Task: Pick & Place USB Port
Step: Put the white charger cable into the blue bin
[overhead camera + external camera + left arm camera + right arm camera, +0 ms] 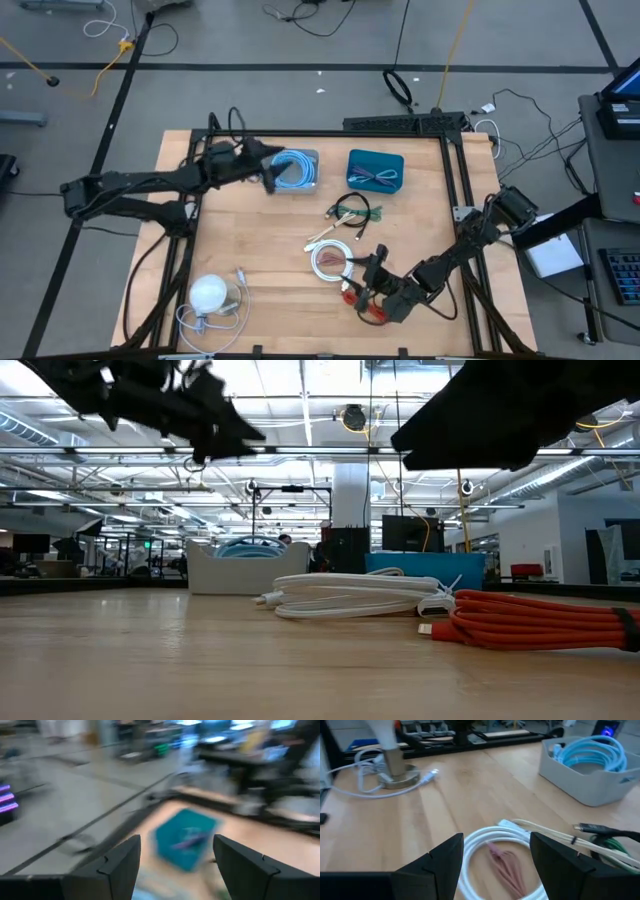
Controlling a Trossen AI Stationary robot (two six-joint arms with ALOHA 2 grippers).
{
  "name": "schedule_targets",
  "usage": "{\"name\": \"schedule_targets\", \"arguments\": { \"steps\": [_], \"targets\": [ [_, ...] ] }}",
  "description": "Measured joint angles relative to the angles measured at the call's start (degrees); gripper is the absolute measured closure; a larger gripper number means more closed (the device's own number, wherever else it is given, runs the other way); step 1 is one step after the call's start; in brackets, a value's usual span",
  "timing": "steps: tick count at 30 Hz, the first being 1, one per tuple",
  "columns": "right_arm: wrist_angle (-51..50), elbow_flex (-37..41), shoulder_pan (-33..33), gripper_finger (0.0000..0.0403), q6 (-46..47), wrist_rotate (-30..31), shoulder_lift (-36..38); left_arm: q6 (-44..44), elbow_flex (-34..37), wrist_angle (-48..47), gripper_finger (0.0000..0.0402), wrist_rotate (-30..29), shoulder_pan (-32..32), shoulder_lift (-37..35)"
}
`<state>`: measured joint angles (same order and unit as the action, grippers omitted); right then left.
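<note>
Several cables lie on the wooden table. A white coiled cable with a pinkish cable inside it lies just ahead of my right gripper, which is open and hovers above it. A red coiled cable lies under the right arm, toward the near edge. A grey bin holds a blue cable. My left gripper is open in the air at that bin's left side. In the left wrist view its fingers frame the teal bin, which is blurred.
The teal bin holds purple and light-blue cables. A green and black cable and a pale cable lie mid-table. A white dome on a stand with its white cord sits near the left near corner. A black frame edges the table.
</note>
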<state>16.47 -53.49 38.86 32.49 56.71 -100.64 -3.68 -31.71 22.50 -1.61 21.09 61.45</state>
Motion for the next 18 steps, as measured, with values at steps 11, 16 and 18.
{"name": "schedule_targets", "arguments": {
  "steps": [11, 16, 18],
  "targets": [
    [-9.69, -0.07, -13.32, 0.0179, -3.66, -3.43, 3.36, 2.92, -0.04, -7.34, 0.0147, 18.78, -19.98, -6.74],
    [-18.06, -0.61, -26.12, 0.0179, -9.74, -14.66, 7.01, 5.37, 0.0, -7.46, 0.0147, 16.97, -27.6, -9.05],
    [-18.91, -1.02, -30.36, 0.0179, -16.39, -21.3, 7.34, 6.28, 0.0, -7.57, 0.0147, 15.76, -28.92, -11.16]
  ]
}}
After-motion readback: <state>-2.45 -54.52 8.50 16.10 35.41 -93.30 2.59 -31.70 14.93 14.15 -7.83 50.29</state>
